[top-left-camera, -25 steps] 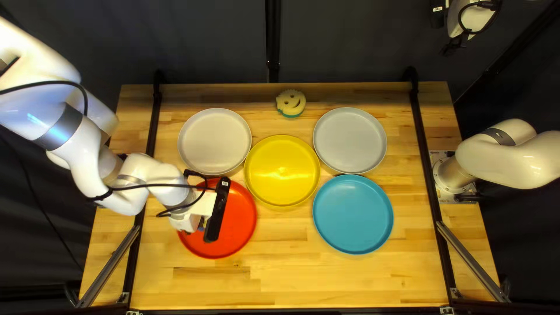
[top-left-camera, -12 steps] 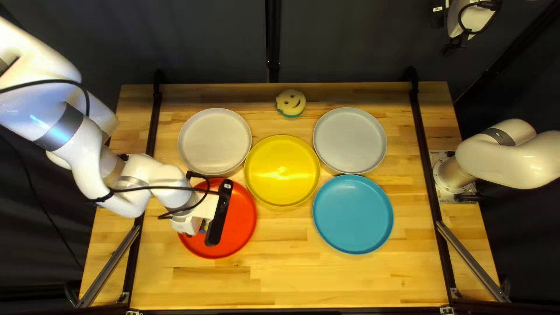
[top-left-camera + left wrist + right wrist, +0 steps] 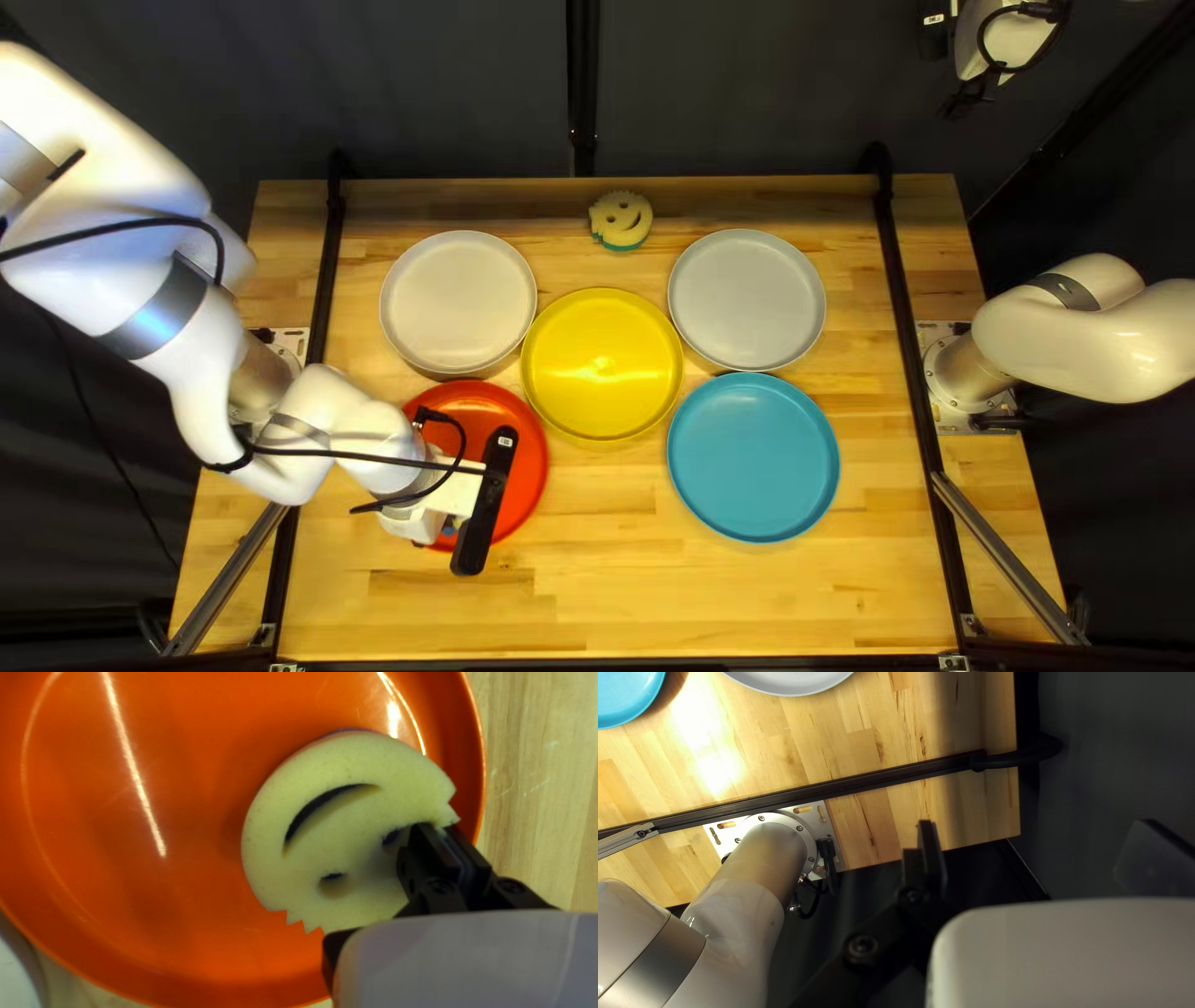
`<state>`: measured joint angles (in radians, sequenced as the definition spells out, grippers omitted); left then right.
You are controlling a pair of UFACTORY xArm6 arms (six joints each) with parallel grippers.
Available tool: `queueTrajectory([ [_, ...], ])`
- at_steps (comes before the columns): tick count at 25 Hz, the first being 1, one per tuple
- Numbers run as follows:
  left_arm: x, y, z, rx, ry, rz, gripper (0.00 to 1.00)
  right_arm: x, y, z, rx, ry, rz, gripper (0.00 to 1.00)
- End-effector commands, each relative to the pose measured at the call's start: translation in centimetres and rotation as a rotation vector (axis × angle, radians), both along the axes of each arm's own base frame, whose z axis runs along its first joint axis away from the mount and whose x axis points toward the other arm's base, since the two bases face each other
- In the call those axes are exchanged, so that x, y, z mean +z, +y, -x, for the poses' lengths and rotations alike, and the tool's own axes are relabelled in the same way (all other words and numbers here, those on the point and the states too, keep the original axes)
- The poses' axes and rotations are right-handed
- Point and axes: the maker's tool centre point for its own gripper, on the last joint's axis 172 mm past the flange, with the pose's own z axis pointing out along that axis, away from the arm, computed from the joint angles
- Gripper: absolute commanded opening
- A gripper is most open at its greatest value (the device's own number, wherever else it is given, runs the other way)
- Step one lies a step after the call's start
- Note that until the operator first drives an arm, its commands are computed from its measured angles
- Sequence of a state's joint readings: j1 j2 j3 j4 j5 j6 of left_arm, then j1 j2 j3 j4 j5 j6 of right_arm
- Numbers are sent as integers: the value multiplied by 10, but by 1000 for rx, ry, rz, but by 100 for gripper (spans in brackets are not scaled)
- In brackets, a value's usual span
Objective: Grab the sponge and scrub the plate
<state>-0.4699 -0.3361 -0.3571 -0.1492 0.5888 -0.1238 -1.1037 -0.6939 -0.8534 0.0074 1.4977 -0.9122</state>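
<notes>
Pinching with the closed fingers of the left gripper point(image 3: 458, 493) a round, pale yellow foam sponge point(image 3: 358, 815). Has a smiling mouth cut in dark curve, two eye holes, and at the edge sharp little teeth, like hair; shows underneath a thin reddish and purple layer. Is located over the glossy red-orange round plate point(image 3: 93, 890), near to its rim. Resembles much the second yellow smiling sponge point(image 3: 621, 218). Shows, on the right arm, two widely parted black fingers point(image 3: 931, 858).
</notes>
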Motion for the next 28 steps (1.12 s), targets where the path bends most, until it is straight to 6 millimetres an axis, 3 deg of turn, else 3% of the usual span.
queueTrajectory([
  [1, 20, 30, 0, 0, 0, -28, 0, 0, 0, 0, 0, 0, 0, 100],
  [9, 30, 83, 2, -3, -11, -65, 0, 0, 0, 0, 0, 0, 0, 100],
  [17, 14, 133, 5, 6, -4, -63, 0, 0, 0, 0, 0, 0, 0, 100],
  [28, 12, 135, 2, 14, -1, -63, 0, 0, 0, 0, 0, 0, 0, 100],
])
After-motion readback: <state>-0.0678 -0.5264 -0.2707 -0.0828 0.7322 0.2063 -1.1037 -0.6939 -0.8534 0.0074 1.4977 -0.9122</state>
